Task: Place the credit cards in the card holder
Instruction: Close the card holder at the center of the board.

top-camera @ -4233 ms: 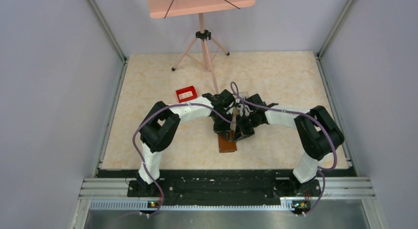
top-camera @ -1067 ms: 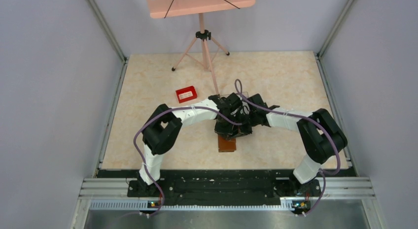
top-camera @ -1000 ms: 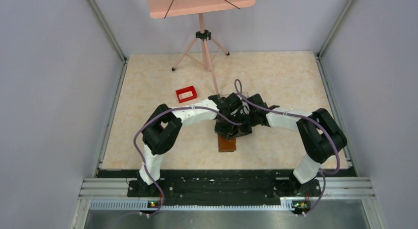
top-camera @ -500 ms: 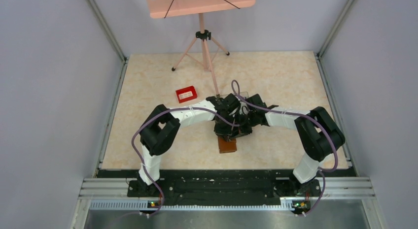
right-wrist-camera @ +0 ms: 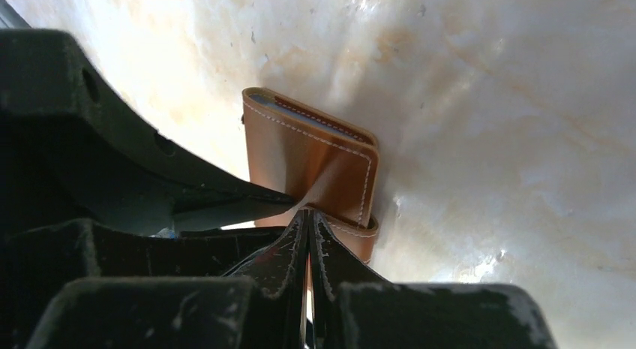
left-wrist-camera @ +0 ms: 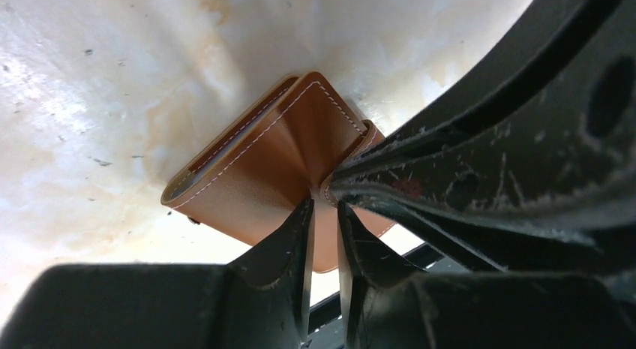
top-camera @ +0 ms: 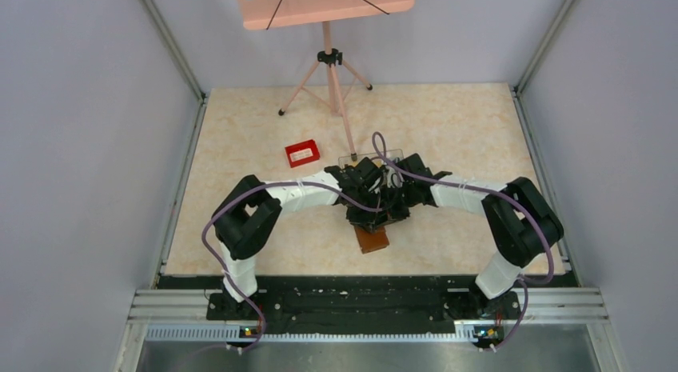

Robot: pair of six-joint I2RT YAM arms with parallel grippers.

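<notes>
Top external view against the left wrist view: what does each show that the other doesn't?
Only top external: the red tray, the pink tripod stand and both whole arms. Only left wrist: the card holder close up, with white stitching and a slightly parted fold; the left end effector a little open; the right end effector pinched shut on a leather flap. Both: the brown card holder on the marbled table, with both end effectors meeting at it.
</notes>
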